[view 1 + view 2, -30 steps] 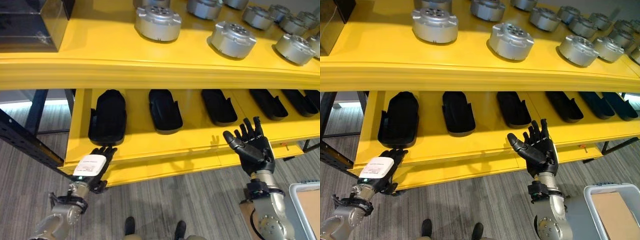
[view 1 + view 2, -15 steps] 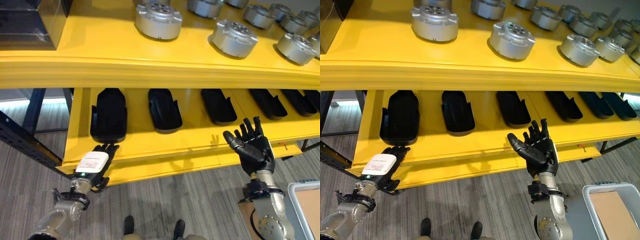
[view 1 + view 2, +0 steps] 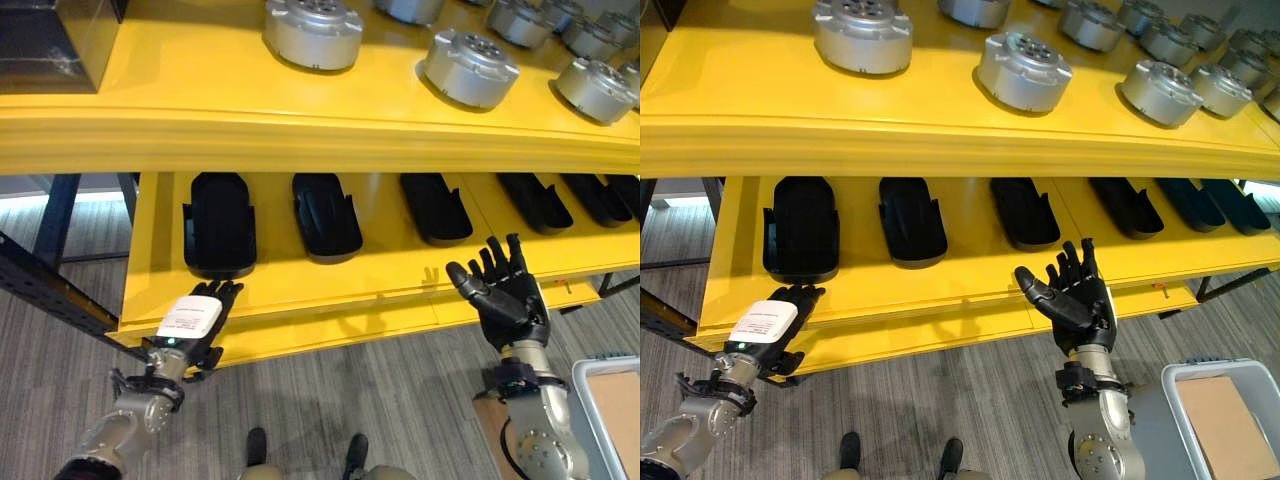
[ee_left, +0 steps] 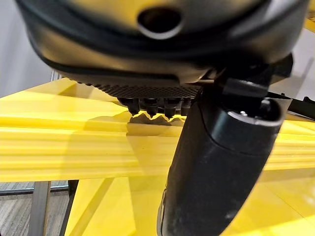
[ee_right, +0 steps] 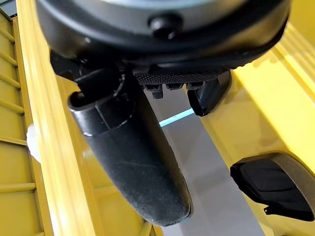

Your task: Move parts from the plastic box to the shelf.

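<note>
Push the leftmost black part further back with the left robot hand — fingers flat and straight, holding nothing, at the front lip of the shelf just below that part; keep the right robot hand spread, then fetch from the plastic box.

Yellow metal shelf with two levels. Round silver metal parts stand flat in rows on top level, well apart, each with ring of small holes on top. Long black plastic parts lie flat in row on lower level, side by side with gaps between, all pointing same way, front to back. Grey plastic box on floor at low right corner, brown flat piece inside.
</note>
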You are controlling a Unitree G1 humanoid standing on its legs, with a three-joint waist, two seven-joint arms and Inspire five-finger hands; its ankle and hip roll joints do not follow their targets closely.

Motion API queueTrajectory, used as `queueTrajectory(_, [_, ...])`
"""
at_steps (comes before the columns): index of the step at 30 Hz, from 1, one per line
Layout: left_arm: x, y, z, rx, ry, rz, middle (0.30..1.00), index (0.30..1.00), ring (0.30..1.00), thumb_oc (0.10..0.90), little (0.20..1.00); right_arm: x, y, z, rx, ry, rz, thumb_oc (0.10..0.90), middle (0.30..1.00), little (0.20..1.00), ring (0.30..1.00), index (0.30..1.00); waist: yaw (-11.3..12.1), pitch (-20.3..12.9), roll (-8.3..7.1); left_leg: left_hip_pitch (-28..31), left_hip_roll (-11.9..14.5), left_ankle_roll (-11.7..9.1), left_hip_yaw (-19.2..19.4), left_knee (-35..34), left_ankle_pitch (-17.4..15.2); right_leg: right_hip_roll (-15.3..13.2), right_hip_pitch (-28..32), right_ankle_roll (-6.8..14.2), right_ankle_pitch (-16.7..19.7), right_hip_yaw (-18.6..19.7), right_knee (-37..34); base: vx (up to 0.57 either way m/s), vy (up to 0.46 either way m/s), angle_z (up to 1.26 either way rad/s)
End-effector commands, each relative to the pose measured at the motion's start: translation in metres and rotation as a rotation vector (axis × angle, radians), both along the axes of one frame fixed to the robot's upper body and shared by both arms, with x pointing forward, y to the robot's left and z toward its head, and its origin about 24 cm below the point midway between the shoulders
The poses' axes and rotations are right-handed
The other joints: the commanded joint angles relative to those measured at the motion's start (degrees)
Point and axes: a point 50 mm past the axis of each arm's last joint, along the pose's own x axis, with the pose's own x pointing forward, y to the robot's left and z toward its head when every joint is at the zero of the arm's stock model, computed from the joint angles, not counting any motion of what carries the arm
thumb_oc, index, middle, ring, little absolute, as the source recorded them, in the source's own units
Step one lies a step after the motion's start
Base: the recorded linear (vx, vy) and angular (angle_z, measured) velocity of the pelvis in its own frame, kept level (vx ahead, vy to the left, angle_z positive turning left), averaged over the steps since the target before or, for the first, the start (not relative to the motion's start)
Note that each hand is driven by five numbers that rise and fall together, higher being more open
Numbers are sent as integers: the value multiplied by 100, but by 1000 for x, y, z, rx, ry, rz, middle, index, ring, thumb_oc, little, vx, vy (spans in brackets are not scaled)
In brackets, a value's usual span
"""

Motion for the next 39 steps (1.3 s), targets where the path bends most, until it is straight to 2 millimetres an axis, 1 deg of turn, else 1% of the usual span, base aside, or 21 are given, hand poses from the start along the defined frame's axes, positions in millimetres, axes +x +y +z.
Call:
queueTrajectory(1, [31,9,40,48,-171,-5,1000,1000,1000,900,1000,11,-5,55,-48,-302,-20,900,1000,1000,1000,1000,-151,46,-121,596,159,112,43,-39,-725,-282,94,323,-183,48,256,17,6,-6])
queueTrajectory(6, [32,13,44,51,-183,7,1000,1000,1000,900,1000,11,-5,56,-52,-306,-18,900,1000,1000,1000,1000,-149,84,-135,588,156,116,38,-36,-722,-278,91,322,-186,51,264,0,0,0])
queueTrajectory(7, [32,16,45,62,-185,18,1000,1000,1000,900,1000,11,-5,56,-52,-306,-16,900,1000,1000,1000,1000,-150,102,-148,582,149,114,46,-33,-723,-281,78,325,-184,50,266,0,0,0])
queueTrajectory(14, [33,23,48,75,-198,52,1000,1000,1000,900,1000,11,-4,56,-53,-301,-11,900,1000,1000,1000,1000,-162,168,-194,549,141,121,55,-24,-724,-286,39,331,-167,66,282,0,0,0])
queueTrajectory(19, [35,25,50,82,-203,60,1000,1000,1000,900,1000,11,-3,56,-54,-304,-3,900,1000,1000,1000,1000,-158,209,-213,537,132,127,61,-15,-725,-289,22,335,-167,78,300,0,0,0])
queueTrajectory(30, [42,29,65,110,-250,60,1000,1000,1000,900,1000,11,-2,56,-63,-302,4,900,1000,1000,1000,1000,-173,337,-297,485,125,138,60,12,-715,-303,-41,330,-151,109,330,0,0,0])
queueTrajectory(36, [45,26,69,103,-265,47,1000,1000,1000,900,1000,12,-1,56,-67,-301,9,900,1000,1000,1000,1000,-169,399,-309,476,104,150,50,33,-725,-316,-47,328,-149,122,341,0,0,0])
queueTrajectory(39, [44,16,70,93,-263,-2,1000,1000,1000,900,1000,11,-1,56,-70,-301,11,900,1000,1000,1000,1000,-150,413,-294,505,89,160,43,29,-741,-331,-25,330,-157,116,350,0,0,0])
